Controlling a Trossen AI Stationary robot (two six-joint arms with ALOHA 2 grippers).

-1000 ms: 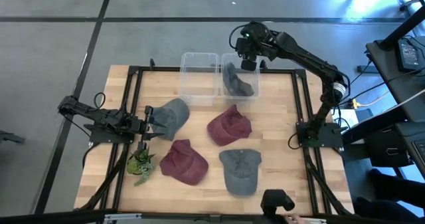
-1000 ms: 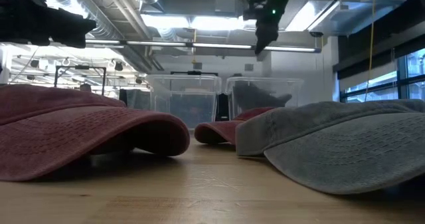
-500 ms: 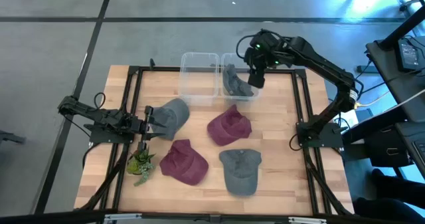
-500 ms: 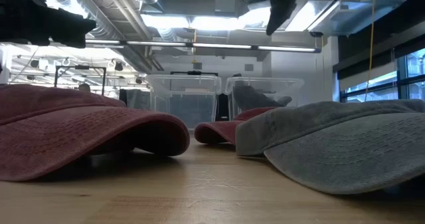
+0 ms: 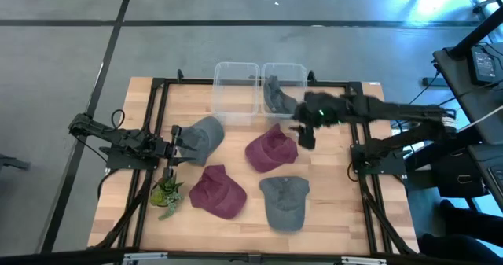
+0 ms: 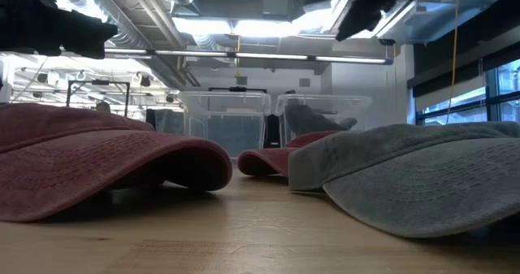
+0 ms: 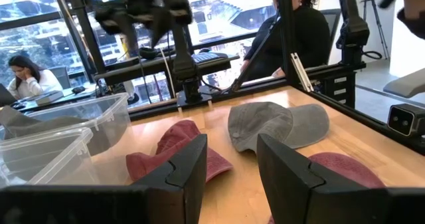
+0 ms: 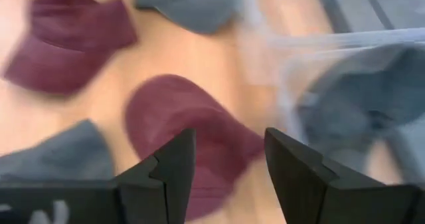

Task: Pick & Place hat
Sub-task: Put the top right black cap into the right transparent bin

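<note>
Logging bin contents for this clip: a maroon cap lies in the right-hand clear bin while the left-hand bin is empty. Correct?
Not quite. In the high view the cap in the right-hand clear bin is a dark grey cap, not maroon. The left-hand bin is empty, as you said.

- The high view looks straight down from well above, taking in the whole wooden table [image 5: 330, 218] and the floor around it.
- The low view sits at tabletop level, close behind a gray hat [image 6: 422, 176], facing across to two clear bins [image 6: 272, 119].
- The left wrist view looks across the table past its own fingers [image 7: 179, 174] toward windows; it shares the bins [image 7: 60, 134].
- The right wrist view looks down, close above a maroon hat [image 8: 192, 134], also visible from above [image 5: 271, 149].
</note>
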